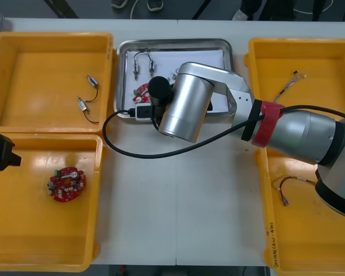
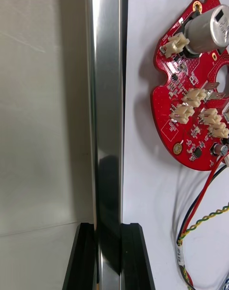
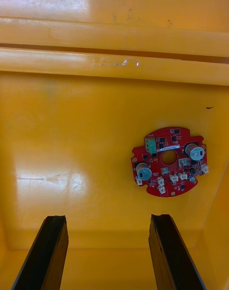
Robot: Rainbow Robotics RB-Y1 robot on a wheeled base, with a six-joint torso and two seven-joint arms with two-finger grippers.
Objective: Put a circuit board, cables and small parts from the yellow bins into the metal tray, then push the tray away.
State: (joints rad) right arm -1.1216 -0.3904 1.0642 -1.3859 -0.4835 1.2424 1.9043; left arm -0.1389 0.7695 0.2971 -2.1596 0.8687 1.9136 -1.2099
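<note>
Your right hand (image 2: 108,228) is clamped on the near rim of the tray (image 2: 107,104), one finger inside and one outside. The tray sits on the table (image 1: 178,201) between the bins (image 1: 46,37). It is shiny steel, white inside, and holds a red board (image 2: 191,104) and cables (image 2: 200,213). Expect it to be stiff, light and slick, so push squarely at the rim or it may swivel. Your left hand (image 3: 109,218), fingers apart, hangs over a spare board (image 3: 169,161) in the near left bin (image 1: 23,230).

Bright, even light, with glare on the metal tray (image 2: 106,80) rim and yellow bin (image 3: 57,175) floor.
</note>
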